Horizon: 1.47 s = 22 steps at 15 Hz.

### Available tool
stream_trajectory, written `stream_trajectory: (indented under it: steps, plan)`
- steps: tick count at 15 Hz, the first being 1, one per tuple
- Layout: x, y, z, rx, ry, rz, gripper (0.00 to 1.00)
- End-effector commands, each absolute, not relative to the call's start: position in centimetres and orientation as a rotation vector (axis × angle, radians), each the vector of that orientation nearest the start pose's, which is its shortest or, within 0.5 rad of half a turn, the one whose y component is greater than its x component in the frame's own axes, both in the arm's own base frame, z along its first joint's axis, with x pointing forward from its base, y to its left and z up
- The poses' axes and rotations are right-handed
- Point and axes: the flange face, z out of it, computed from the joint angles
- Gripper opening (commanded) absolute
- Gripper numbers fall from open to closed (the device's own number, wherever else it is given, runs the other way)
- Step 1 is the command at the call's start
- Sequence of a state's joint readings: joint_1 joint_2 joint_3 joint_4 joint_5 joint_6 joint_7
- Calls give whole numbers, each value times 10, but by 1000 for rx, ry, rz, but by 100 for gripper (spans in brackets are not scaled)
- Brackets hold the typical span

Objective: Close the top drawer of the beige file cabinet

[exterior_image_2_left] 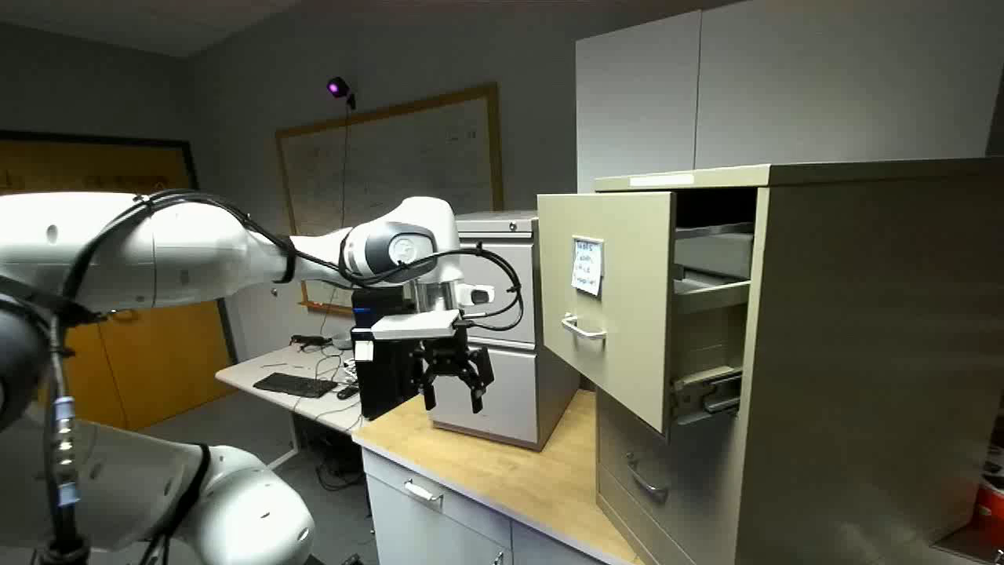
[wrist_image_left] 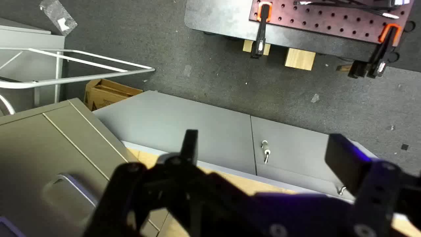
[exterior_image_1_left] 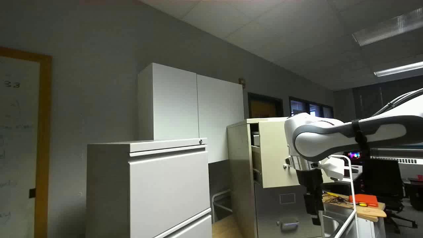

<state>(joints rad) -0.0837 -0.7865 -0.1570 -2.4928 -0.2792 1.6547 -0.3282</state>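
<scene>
- Claw (exterior_image_2_left: 453,401) hangs pointing down near the front edge of the counter (exterior_image_2_left: 486,468), its two fingers (wrist_image_left: 342,161) spread wide with nothing between them; I read that as a pushing pose, since this job calls for a shove, not a pinch.
- Arm (exterior_image_2_left: 212,271) stretches in from outside the front edge, wrist bent down, probably to bring the claw in front of what it must push.
- Top drawer (exterior_image_2_left: 627,337) juts out of the beige file cabinet (exterior_image_2_left: 863,353), a slide rail (exterior_image_2_left: 706,396) showing. It lies beside the claw but not touching it, toward the counter's end farther from the desk (exterior_image_2_left: 243,377). In both exterior views most of its face is higher than the tips of the fingers, so the claw likely needs to rise before pressing.
- That cabinet stands at the same end, slantwise to the front edge, perhaps so it opens toward the arm.
- Grey cabinet (exterior_image_2_left: 510,392) sits back from the front edge, toward the corner nearer the desk, which leaves it outside the drawer's track.
</scene>
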Motion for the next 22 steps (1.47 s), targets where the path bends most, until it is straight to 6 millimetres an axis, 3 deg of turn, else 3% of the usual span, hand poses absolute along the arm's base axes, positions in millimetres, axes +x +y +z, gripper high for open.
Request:
stream_trajectory:
  steps: [1, 15, 18, 22]
  plan:
    - [295, -109, 531, -3273, -275, 159, 100]
    - [296, -109, 528, -3294, -267, 142, 100]
    - [302, -109, 529, -3357, -247, 45, 100]
    - [321, -104, 542, -3504, -251, -241, 100]
